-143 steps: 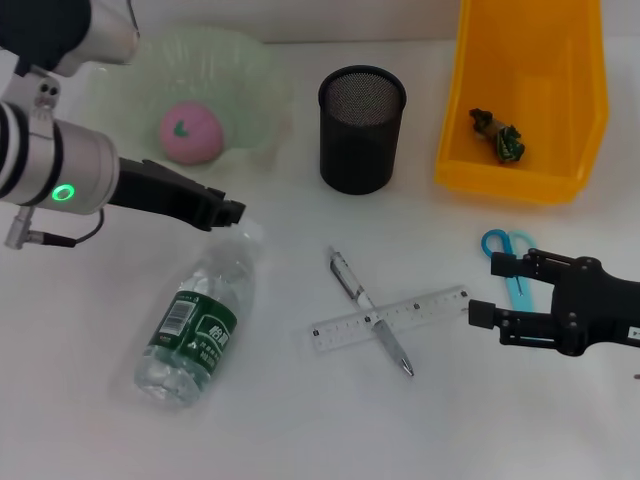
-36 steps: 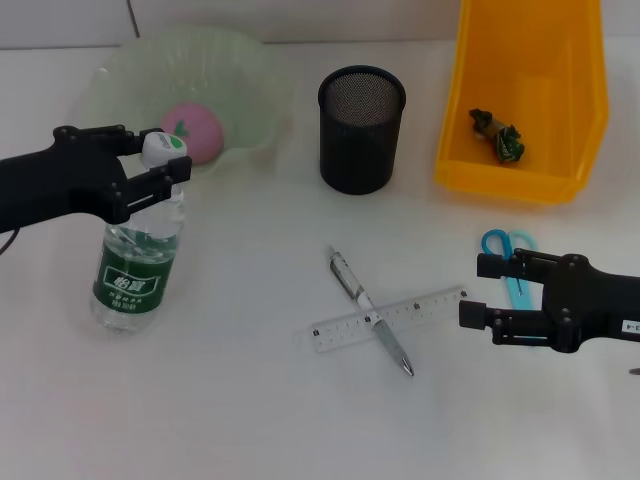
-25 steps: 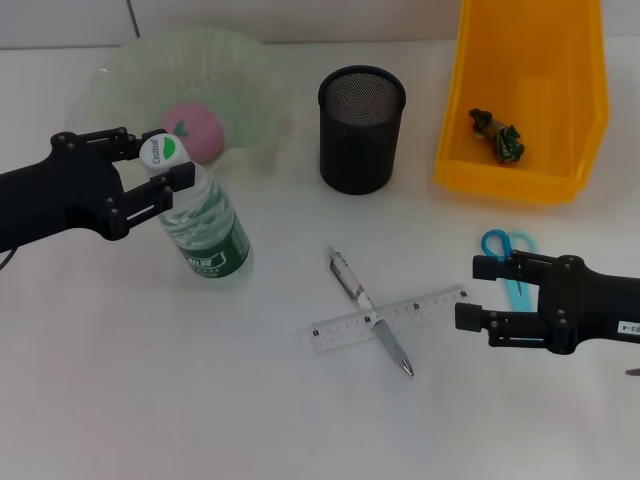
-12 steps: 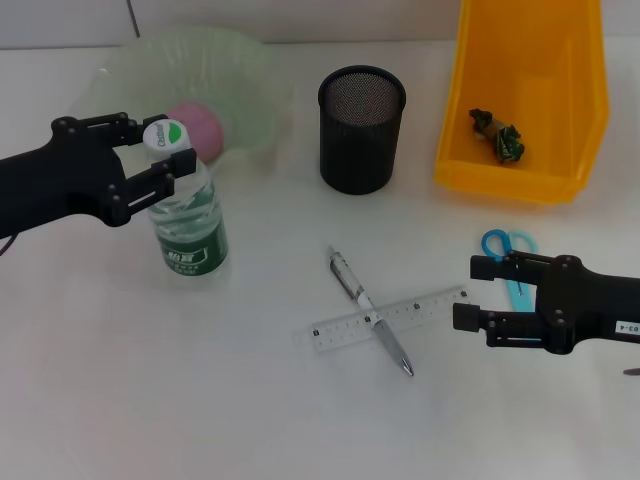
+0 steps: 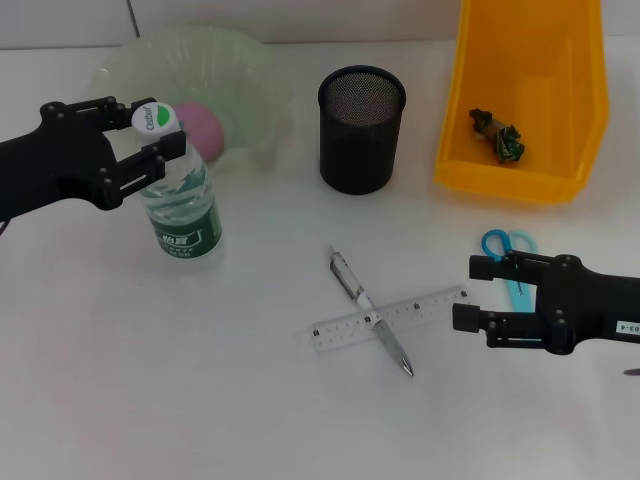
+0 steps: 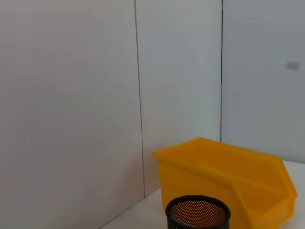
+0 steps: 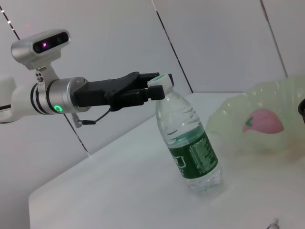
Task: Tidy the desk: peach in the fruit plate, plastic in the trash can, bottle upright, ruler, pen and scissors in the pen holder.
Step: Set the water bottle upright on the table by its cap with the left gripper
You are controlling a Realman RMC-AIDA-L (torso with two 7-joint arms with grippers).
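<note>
The bottle [image 5: 180, 208] is held by its capped neck in the left gripper [image 5: 152, 140], standing upright on the table [image 5: 200, 400]. The peach [image 5: 203, 127] is seen in the fruit plate [image 5: 240, 80], crumpled plastic [image 5: 498, 133] in the yellow bin [image 5: 525, 90]. The right gripper [image 5: 472, 294] is held open beside the scissors [image 5: 508, 250].

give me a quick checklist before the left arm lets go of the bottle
1. Bottle upright: ok.
2. Base on the table: ok.
3. Left gripper shut on the cap: ok.
4. Peach in the fruit plate: ok.
5. Right gripper apart from the bottle, near the scissors: ok.
6. Ruler and pen away from the bottle: ok.
</note>
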